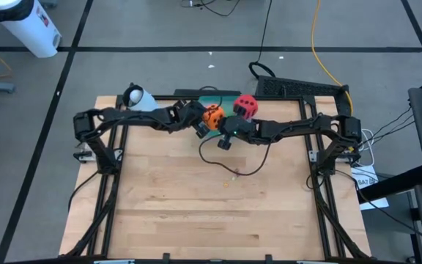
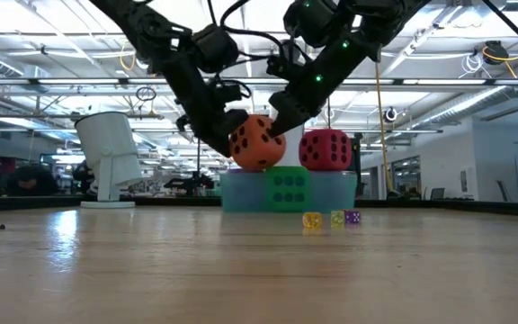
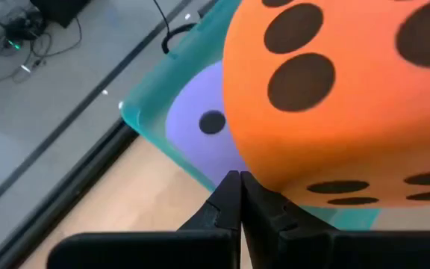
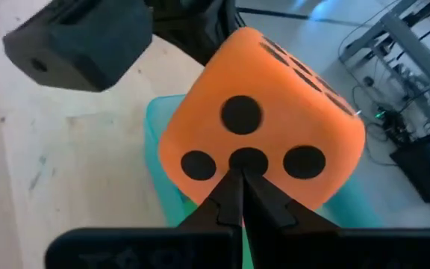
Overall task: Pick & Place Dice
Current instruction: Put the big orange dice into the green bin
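Observation:
The orange die (image 2: 257,142) is up at the teal tray's (image 2: 241,191) top edge near the table's far side, between both grippers. It also shows as the orange die (image 1: 212,116). My left gripper (image 1: 198,126) reaches it from the left and my right gripper (image 1: 228,133) from the right, both shut. The red die (image 2: 325,149) sits high in the tray. The green die (image 2: 288,189) shows through the tray's wall. One light purple die (image 3: 200,127) lies in the tray under the orange one. The other purple die is hidden. My left gripper (image 3: 237,183) has its shut fingertips against the orange die's lower edge (image 3: 275,179), coming from the table's left and slanting down. Whether they nip any foam does not show. My right gripper (image 4: 239,179) sets its shut fingertips on the die's five-pip face, at the middle pip (image 4: 248,158), from the right. The die is tilted above the tray.
A white cylinder (image 1: 139,97) stands at the far left of the table. A black cable (image 1: 233,163) loops over the wood below the right gripper. Three tiny dice (image 2: 333,218) lie on the table in front of the tray. The near half of the table is bare wood.

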You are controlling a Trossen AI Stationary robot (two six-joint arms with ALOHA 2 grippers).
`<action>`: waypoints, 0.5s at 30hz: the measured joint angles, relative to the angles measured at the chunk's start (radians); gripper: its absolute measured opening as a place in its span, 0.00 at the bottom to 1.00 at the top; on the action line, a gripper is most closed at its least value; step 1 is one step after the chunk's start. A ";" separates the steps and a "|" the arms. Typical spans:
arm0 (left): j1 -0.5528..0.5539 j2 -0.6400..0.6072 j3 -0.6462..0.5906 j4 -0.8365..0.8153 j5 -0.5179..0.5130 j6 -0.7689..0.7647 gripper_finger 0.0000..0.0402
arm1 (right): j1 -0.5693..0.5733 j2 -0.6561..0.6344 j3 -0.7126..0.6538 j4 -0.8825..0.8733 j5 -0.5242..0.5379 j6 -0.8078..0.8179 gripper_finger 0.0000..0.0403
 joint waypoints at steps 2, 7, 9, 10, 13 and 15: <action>0.011 0.018 0.001 0.016 0.007 -0.002 0.02 | -0.008 0.000 -0.012 0.011 -0.003 0.016 0.00; 0.025 0.028 0.002 0.029 0.033 -0.006 0.01 | -0.029 0.000 -0.029 0.003 -0.046 0.037 0.00; 0.025 0.029 0.002 0.030 0.032 -0.005 0.02 | -0.037 0.000 -0.029 0.003 -0.051 0.047 0.00; 0.025 0.029 0.002 0.031 0.031 -0.005 0.02 | -0.039 0.000 -0.029 0.003 -0.052 0.056 0.00; 0.025 0.029 0.002 0.036 0.027 -0.005 0.01 | -0.044 0.000 -0.029 0.004 -0.052 0.063 0.00; 0.026 0.029 0.002 0.037 0.024 -0.004 0.01 | -0.044 0.000 -0.029 0.003 -0.052 0.063 0.00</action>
